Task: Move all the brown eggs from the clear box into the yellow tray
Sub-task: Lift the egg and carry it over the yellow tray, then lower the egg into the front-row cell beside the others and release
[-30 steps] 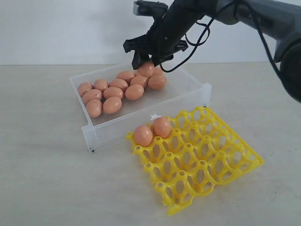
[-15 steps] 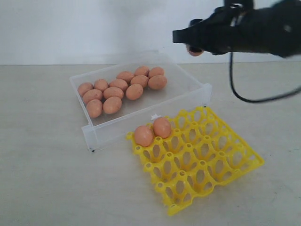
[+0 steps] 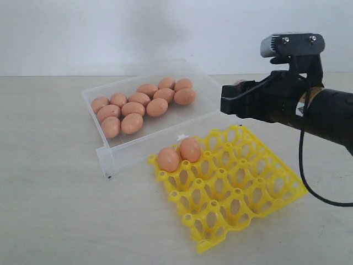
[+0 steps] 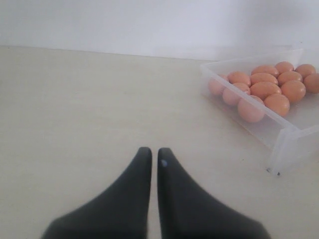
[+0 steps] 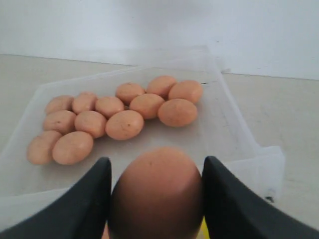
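The right gripper point(image 5: 155, 169) grasps a held brown egg point(image 5: 157, 196), with one dark finger pressed to each flank of the shell. In the exterior view this right gripper point(image 3: 229, 104) hangs at the right of the frame, above the far corner of the yellow tray point(image 3: 276, 193) and to the right of the clear box point(image 3: 165, 141); there the egg in its jaws is almost wholly hidden. The box sits upper left of centre on the pale table point(image 3: 55, 210), and the loose brown eggs point(image 3: 133, 109) are bunched in its left and back part, many of them touching. The tray lies lower right of centre, its upper-left edge just beside the box's front wall. Two tray eggs point(image 3: 190, 149) stand in neighbouring cups along the tray's upper-left edge, next to the box. The left gripper point(image 4: 153, 154) is clenched on nothing, its black fingers side by side above bare table, with the box at the right edge of its view.
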